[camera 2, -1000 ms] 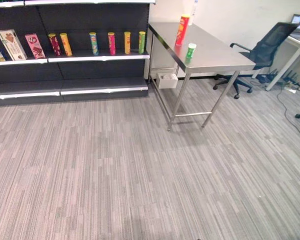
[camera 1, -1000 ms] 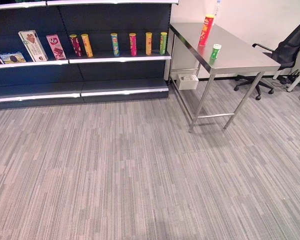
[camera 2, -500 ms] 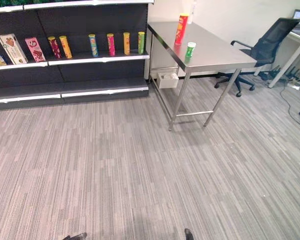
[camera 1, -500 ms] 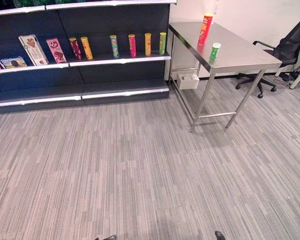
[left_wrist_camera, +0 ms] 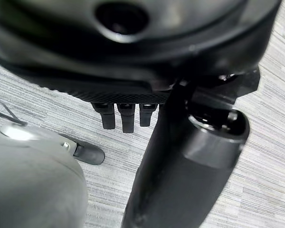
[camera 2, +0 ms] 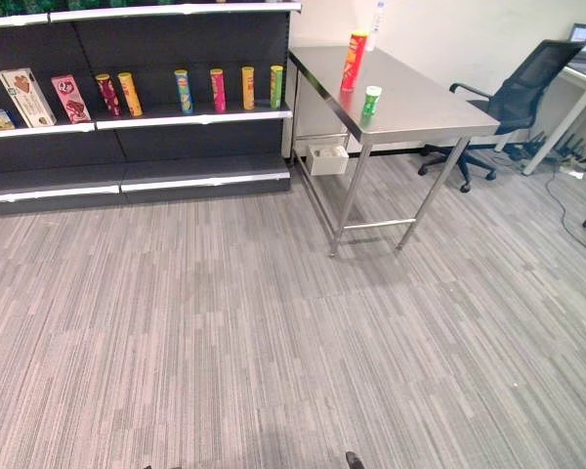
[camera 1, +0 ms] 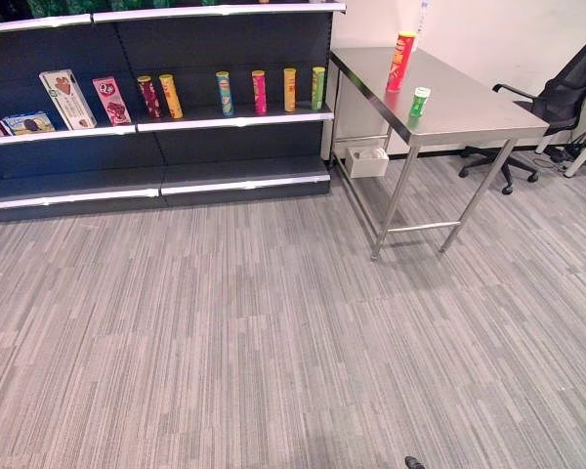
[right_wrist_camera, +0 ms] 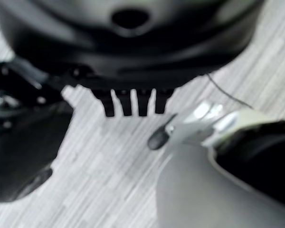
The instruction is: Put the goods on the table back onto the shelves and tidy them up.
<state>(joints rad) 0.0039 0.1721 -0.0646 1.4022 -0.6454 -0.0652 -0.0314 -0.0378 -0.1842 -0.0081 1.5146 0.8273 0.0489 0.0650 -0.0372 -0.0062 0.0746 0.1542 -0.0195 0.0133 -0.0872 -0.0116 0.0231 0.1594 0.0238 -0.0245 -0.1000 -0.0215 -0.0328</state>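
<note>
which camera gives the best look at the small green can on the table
The right eye view: the small green can stands upright near the steel table's front edge, beside the taller red can. The left eye view shows it much the same. The wrist views show hands and floor.

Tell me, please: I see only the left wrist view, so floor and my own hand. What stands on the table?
Observer: Two cans stand upright on the steel table: a tall red can at the back and a short green can nearer.
Operator: Is there free place on the shelf?
Observer: Yes. The middle shelf holds a row of cans with a wider gap after the second from the left.
Operator: Does the right hand hold something?
Observer: No. The right hand hangs open over the floor, holding nothing.
</note>
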